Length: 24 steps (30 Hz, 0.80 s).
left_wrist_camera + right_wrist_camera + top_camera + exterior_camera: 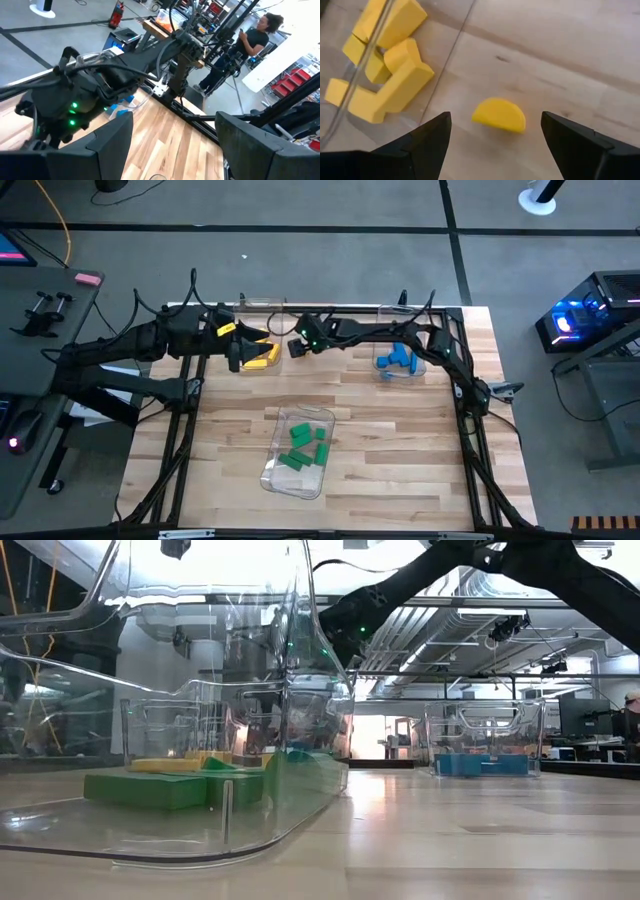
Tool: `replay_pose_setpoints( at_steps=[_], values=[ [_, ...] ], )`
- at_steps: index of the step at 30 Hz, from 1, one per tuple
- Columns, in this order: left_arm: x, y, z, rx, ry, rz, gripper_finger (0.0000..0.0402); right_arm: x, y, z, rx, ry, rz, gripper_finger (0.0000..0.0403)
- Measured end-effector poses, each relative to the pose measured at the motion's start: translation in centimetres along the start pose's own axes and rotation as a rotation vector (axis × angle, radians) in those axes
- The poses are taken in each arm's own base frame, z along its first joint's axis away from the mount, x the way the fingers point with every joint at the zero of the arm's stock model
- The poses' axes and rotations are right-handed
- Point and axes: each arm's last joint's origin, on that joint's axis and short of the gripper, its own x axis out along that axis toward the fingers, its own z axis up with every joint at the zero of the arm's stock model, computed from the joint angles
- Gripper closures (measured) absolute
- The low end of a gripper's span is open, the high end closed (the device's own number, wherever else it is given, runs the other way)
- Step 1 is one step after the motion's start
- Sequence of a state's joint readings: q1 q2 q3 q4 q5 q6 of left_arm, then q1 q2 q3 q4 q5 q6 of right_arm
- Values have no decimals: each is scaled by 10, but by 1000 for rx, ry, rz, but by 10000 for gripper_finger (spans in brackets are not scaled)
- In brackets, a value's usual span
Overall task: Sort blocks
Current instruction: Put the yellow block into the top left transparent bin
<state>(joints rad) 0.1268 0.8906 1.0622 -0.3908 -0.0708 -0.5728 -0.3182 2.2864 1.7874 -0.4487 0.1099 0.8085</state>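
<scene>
My table is laid out by colour. In the overhead picture a clear plastic bin (299, 442) at lower centre holds the green blocks (306, 445), a second clear bin (401, 363) at upper right holds the blue blocks (399, 359), and a third clear bin (262, 356) at upper left of centre holds the yellow blocks (263, 357). One colour per bin is the whole point of the job, so I judge the sorting nearly finished.

One piece is not yet home. In my right wrist picture a yellow half-round block (499, 114) lies flat on the pale wooden table (560, 60) at the frame's centre, just beside the yellow bin's clear wall but outside it. The chunky yellow bars (390, 75) sit heaped inside that wall at upper left.

My right gripper (495, 142) hovers over the half-round block with its two dark fingers spread wide, one on either side of it. It holds nothing and touches nothing. In the overhead picture it sits at upper centre (300, 346), next to the yellow bin.

My left gripper (172, 150) is spread wide too and empty, tilted up toward the room, where a person stands at upper right. Overhead, it waits by the yellow bin (235, 357).
</scene>
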Motion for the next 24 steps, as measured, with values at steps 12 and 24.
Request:
replay_pose_setpoints(
  at_steps=[12, 24],
  values=[
    [0, 0, 0, 0, 0, 0, 131, 0, -4, -3, 81, -18, -83, 167],
    [0, -3, -2, 22, 11, -16, 131, 0, -5, 0, 52, -30, -78, 352]
  ],
)
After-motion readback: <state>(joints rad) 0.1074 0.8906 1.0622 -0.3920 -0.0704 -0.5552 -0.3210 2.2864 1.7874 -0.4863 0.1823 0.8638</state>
